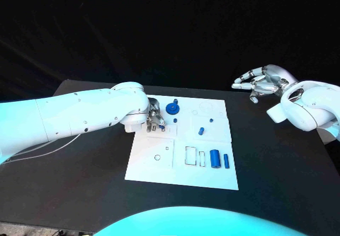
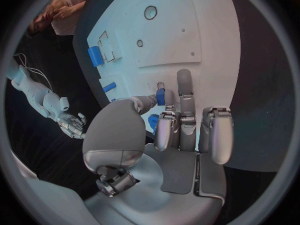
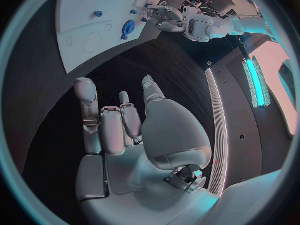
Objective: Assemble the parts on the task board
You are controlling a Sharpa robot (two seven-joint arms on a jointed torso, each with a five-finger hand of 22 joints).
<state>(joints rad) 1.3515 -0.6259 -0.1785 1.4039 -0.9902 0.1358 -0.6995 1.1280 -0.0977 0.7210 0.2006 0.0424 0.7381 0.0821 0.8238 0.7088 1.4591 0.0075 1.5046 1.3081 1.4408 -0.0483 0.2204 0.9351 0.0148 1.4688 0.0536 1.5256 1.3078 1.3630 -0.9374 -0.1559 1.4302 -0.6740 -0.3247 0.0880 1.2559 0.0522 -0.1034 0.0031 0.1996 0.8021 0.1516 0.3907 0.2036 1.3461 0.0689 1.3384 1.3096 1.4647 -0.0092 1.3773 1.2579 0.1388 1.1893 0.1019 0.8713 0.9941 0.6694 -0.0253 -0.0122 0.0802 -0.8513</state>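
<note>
Black table (image 1: 283, 167); left hand (image 1: 155, 119) pinching blue part (image 2: 160, 96) over task board (image 1: 212, 179).

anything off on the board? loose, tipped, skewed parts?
Nothing stands out. The task board lies flat, blue parts sit on it, and the left hand pinches a small blue piece. The right hand hovers off the board.

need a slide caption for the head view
Left hand pinches a small blue part over the white task board; right hand hovers open beyond the board.
</note>
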